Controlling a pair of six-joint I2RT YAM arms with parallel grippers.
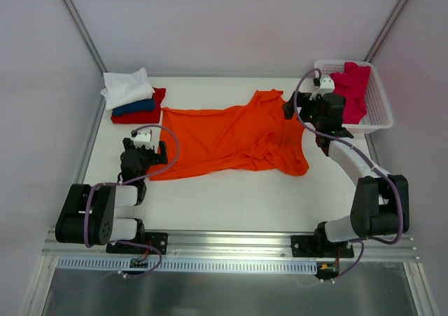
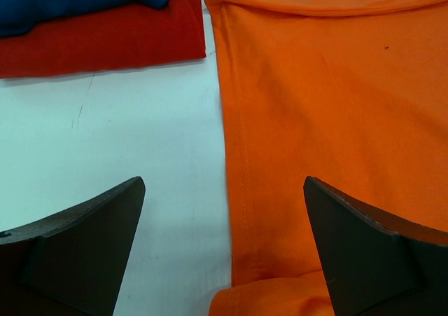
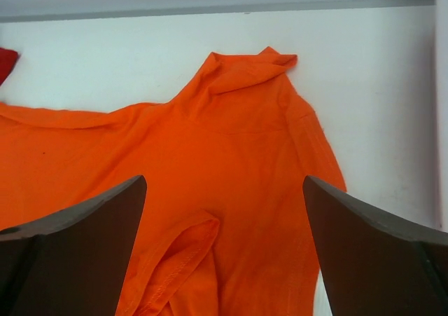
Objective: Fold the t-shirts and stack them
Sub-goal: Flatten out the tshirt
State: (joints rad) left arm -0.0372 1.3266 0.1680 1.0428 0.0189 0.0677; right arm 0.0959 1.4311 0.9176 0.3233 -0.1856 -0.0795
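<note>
The orange t-shirt [image 1: 231,137] lies spread across the middle of the table [image 1: 231,204], rumpled at its right end. At upper left, a white shirt [image 1: 127,86], a blue shirt [image 1: 134,107] and a red shirt [image 1: 140,117] sit folded in a stack. A crimson-pink shirt [image 1: 353,85] lies in the basket [image 1: 378,116] at upper right. The left pincer [image 2: 224,190] stands wide over the orange shirt's left edge. The right pincer [image 3: 224,190] stands wide above its right end. Neither holds anything.

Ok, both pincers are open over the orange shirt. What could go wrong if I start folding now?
1. The orange t-shirt has a sleeve bunched near the right pincer; folding now would likely trap that crease.
2. The left pincer straddles the hem, with one finger over bare table, so it may grab poorly or miss.
3. The hem lies near the folded red t-shirt; dragging could disturb it.
</note>
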